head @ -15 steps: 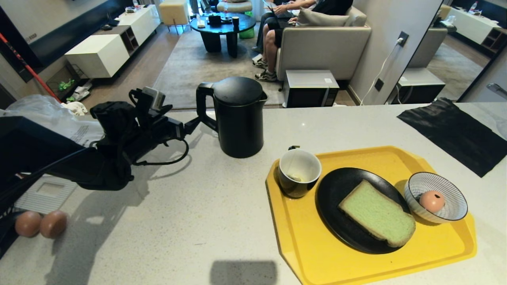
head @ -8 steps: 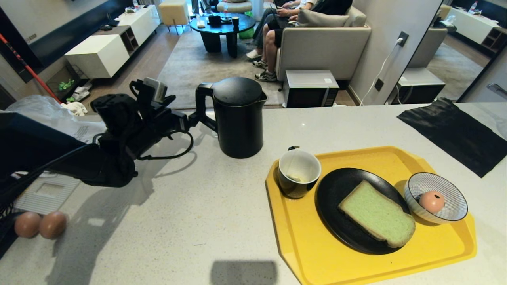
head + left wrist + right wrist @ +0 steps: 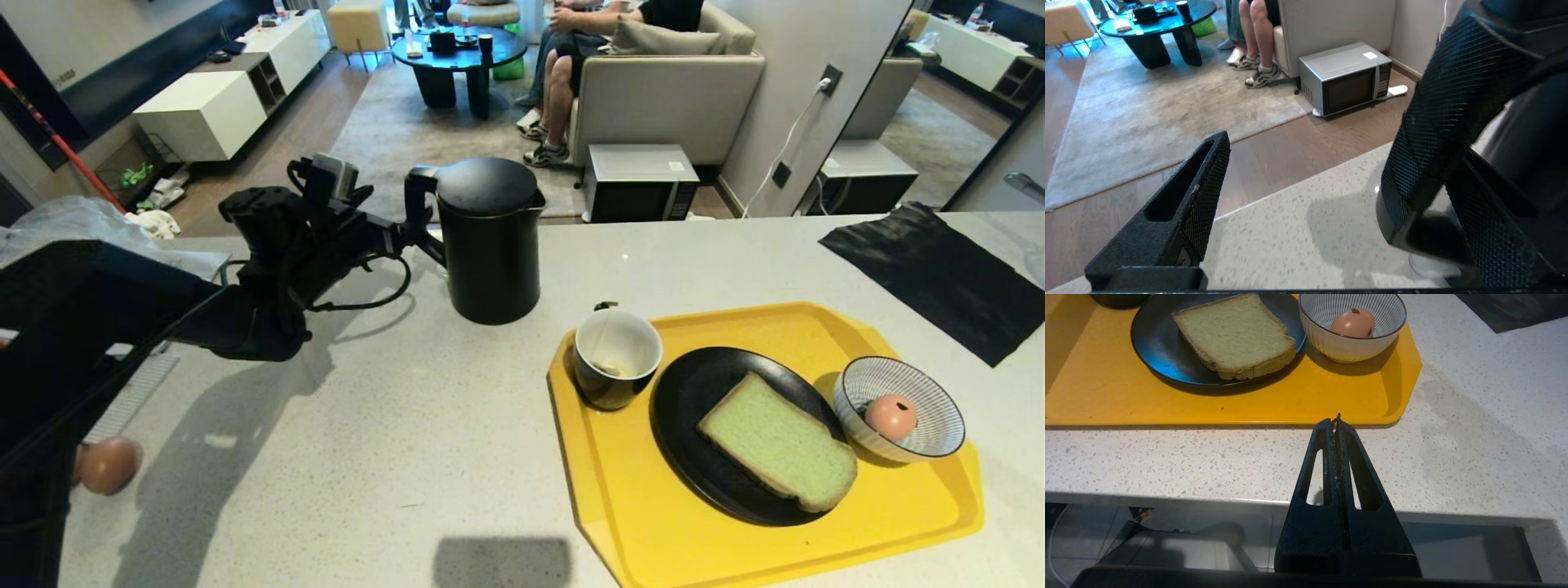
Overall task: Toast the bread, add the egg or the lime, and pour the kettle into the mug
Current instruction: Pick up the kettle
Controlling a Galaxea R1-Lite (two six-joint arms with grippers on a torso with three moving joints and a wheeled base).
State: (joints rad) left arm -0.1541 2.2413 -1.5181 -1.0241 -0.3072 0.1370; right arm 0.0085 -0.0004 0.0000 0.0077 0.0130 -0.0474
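Kettle step in hand: left gripper point(image 3: 402, 237), jaws spread wide, sits at the handle of the kettle point(image 3: 490, 241) near the worktop's far edge, probably one finger through the loop; next, clamp, then lift toward the mug point(image 3: 616, 356).

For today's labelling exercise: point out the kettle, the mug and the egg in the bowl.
kettle point(image 3: 490, 253), head view, front of its black body.
mug point(image 3: 618, 343), head view, white inside wall.
egg point(image 3: 890, 416), head view, top of its shell.
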